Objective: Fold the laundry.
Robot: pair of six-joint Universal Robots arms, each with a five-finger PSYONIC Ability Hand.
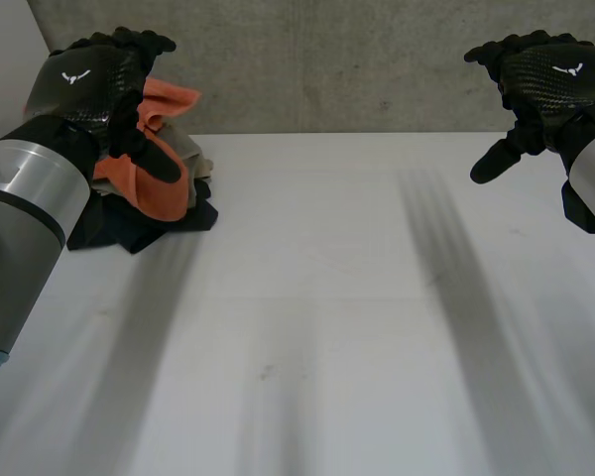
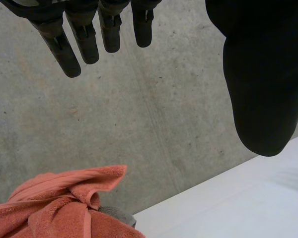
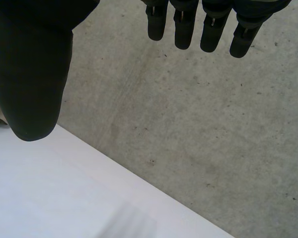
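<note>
Left hand [image 1: 94, 84]: I'm seeing it hovering released near laundry pile [image 1: 164, 198], ten o'clock.
Right hand [image 1: 547, 81]: hovering released, two o'clock.

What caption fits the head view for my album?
Left hand over the laundry pile, right hand open above the white table.

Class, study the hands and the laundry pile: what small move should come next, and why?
Probably lower the left hand onto the orange towel atop the pile and grasp it: that hand hovers open above it, while the right hand, also open, is far off.
</note>
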